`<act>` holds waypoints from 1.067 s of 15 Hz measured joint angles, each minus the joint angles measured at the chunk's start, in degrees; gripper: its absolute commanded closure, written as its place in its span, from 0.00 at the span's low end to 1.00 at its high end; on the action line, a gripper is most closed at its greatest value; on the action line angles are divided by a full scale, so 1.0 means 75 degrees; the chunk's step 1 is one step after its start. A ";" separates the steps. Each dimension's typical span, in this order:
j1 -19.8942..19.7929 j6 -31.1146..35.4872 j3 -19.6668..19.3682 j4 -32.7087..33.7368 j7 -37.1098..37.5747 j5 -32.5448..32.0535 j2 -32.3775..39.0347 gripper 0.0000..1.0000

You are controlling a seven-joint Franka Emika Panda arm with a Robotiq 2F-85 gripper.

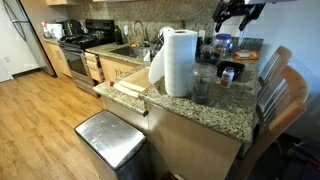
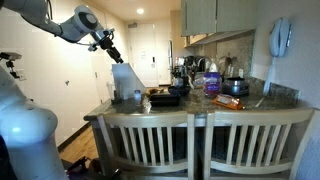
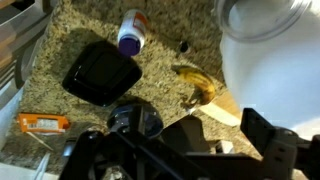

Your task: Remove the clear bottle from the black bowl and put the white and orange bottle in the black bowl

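Robot gripper (image 1: 240, 14) hangs high over a kitchen counter (image 1: 215, 112), fingers (image 3: 268, 135) spread wide, holding nothing & touching nothing; arm (image 2: 60, 22) reaches in from above. Nearest in an exterior view, a brushed-steel trash can (image 1: 110, 138) w/ rounded corners sits on wood-plank floor (image 1: 35, 105); next, the counter's speckled granite slab, polished, square-edged. On it a tall white roll of paper towels (image 1: 178, 60), soft cylinder, upright; just beside it a clear plastic cup (image 1: 203, 85); near that the white and orange bottle (image 1: 228, 74), tiny, upright on the stone. From the wrist view, the black bowl (image 3: 100, 75) lies on the granite below the gripper, low, glossy, rounded; contents can't be told. A blue-lidded jar (image 1: 222, 42) stands behind the bottle. Slat-backed wooden chairs (image 2: 150, 140) line the counter's seating side. Farthest back, a black stove (image 1: 85, 42) & pale wood cabinets (image 1: 110, 70) along the wall.
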 measured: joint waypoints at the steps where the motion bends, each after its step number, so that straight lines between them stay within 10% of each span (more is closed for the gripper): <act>1: -0.0023 -0.0001 -0.0103 0.0120 0.0014 -0.0048 0.0081 0.00; 8: 0.0107 0.0075 -0.0230 0.0127 0.0898 -0.0648 0.0166 0.00; 16: -0.0772 0.0554 -0.1808 0.0959 0.1989 -0.1683 0.1471 0.00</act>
